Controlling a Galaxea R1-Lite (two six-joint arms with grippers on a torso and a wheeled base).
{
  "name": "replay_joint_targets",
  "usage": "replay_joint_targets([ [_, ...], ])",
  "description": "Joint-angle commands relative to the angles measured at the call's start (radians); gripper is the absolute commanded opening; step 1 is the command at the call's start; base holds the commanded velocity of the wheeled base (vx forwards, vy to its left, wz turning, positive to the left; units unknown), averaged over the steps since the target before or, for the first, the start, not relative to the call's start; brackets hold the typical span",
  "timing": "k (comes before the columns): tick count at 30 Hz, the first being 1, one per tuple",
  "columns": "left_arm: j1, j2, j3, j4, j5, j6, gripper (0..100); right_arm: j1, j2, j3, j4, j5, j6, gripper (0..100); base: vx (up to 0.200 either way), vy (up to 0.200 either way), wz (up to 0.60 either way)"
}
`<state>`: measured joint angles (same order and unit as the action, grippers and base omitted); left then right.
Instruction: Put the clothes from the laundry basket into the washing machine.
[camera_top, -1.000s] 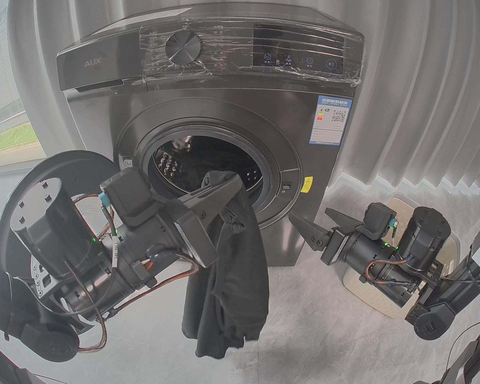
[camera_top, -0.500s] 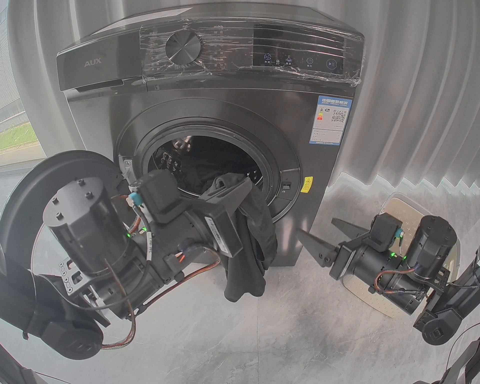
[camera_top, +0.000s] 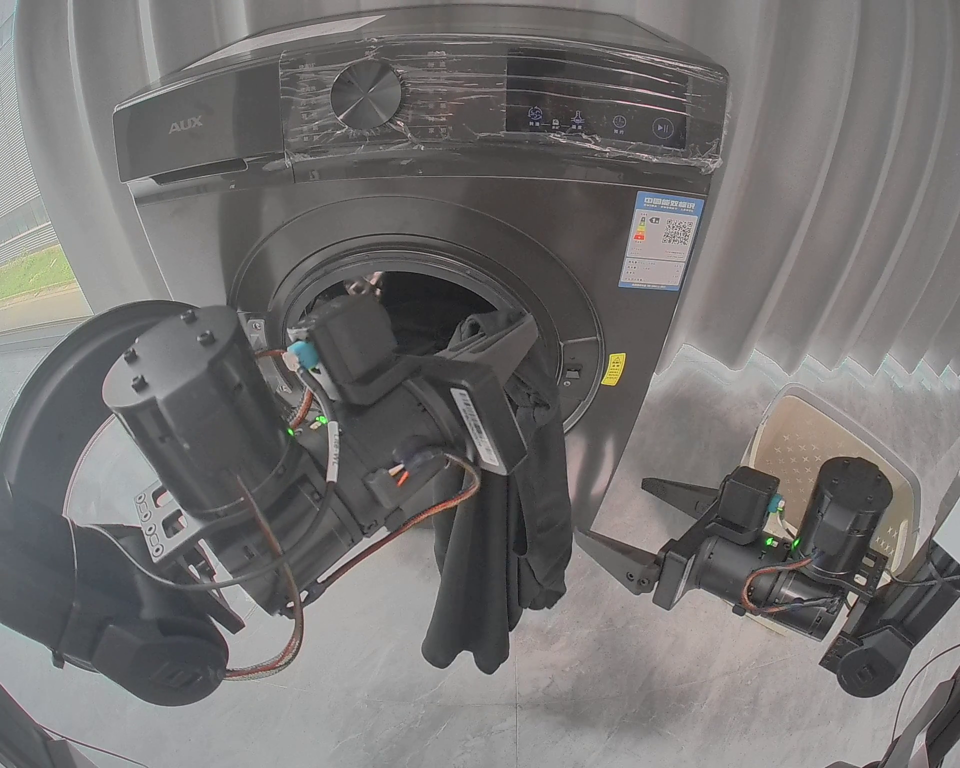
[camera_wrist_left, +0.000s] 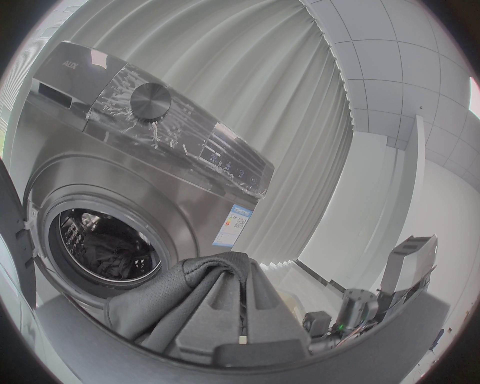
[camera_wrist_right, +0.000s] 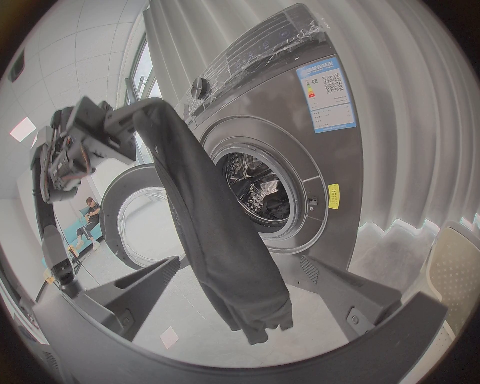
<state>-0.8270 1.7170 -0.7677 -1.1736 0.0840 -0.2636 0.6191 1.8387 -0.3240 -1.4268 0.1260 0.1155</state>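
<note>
A limp black cloth garment (camera_top: 510, 540) is clamped in the left gripper (camera_top: 508, 338) at the grey metal washing machine's (camera_top: 420, 210) mouth; the right gripper (camera_top: 640, 525) is held spread apart.

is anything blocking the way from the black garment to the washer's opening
Nothing visible blocks it. The door is swung open to the left, and the washer's opening is free behind the black garment, which hangs from the shut left gripper. Dark clothes lie low in the drum.
</note>
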Motion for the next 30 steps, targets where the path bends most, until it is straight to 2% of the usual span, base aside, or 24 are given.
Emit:
replay_joint_targets([
  [1, -0.009, 0.0, -0.041, 0.002, -0.003, 0.0, 0, 0.01, 0.079, -0.038, -0.003, 0.006, -0.013, 100, 0.0, 0.0, 0.0],
  [4, -0.021, -0.002, -0.056, 0.002, -0.003, -0.002, 0, 0.059, 0.111, -0.069, -0.003, 0.006, -0.013, 100, 0.0, 0.0, 0.0],
  [10, -0.041, -0.002, -0.058, 0.002, -0.001, -0.002, 0, 0.093, 0.163, -0.119, -0.001, 0.004, -0.008, 100, 0.0, 0.0, 0.0],
  [21, -0.041, 0.0, -0.059, 0.002, 0.0, -0.002, 0, 0.077, 0.238, -0.204, 0.0, 0.003, 0.003, 100, 0.0, 0.0, 0.0],
  [30, -0.041, -0.002, -0.087, 0.003, 0.003, -0.002, 0, 0.011, 0.317, -0.305, 0.0, 0.004, 0.006, 100, 0.0, 0.0, 0.0],
])
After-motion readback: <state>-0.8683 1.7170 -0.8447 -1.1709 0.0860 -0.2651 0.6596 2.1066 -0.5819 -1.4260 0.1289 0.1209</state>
